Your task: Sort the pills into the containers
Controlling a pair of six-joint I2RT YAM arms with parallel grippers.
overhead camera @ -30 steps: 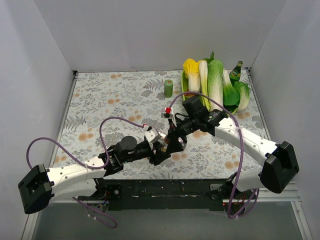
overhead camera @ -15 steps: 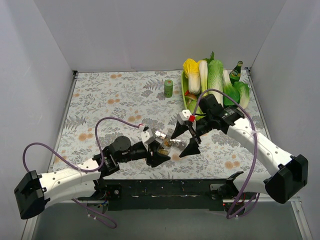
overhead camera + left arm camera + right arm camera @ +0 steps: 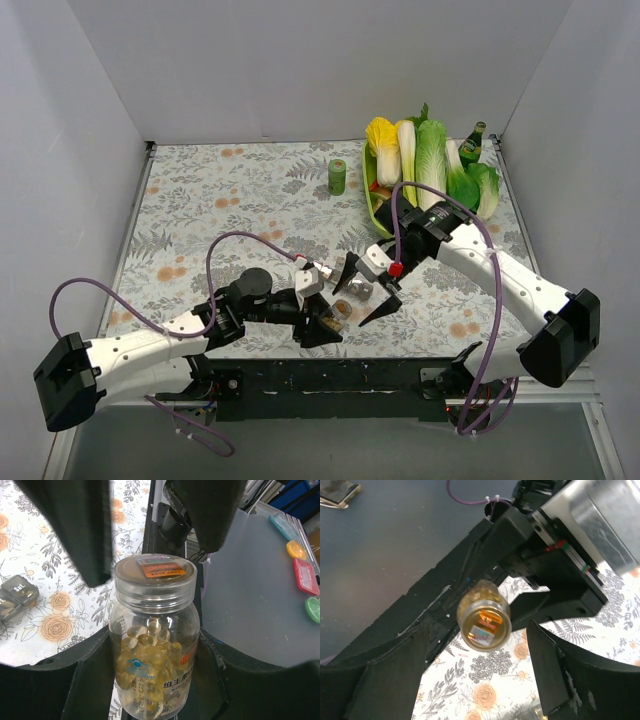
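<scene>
Locate the pill bottle (image 3: 152, 645) clamped across its body between the left fingers (image 3: 85, 680), held at the near edge of the tabletop (image 3: 55, 630), just ahead of the arm bases. Confirm the lid (image 3: 155, 575) in place and the yellow pills (image 3: 147, 640) inside; note some pills already in the containers.

Find the right fingers (image 3: 390, 680) spread wide, gripping nothing, aimed at the bottle from the far-right side.

Read the key relation from the right wrist view:
- lid face turned almost straight toward the right wrist;
- bottle long axis running roughly along the approach line;
- lid centred between the two spread fingers, apart from both.

Judge the right arm as the only free one for the lid.

Expect the coming move to be a straight advance along that axis until the fingers straddle the lid rim, then closure and a twist against the left hold. Watch for an off-centre closure pushing the bottle askew in that hold.

Locate the containers (image 3: 15, 595), a strip of joined compartments lying flat on the tabletop near the bottle, only its end showing in the left wrist view. Bring the bottle mouth over that strip once uncapped.
</scene>
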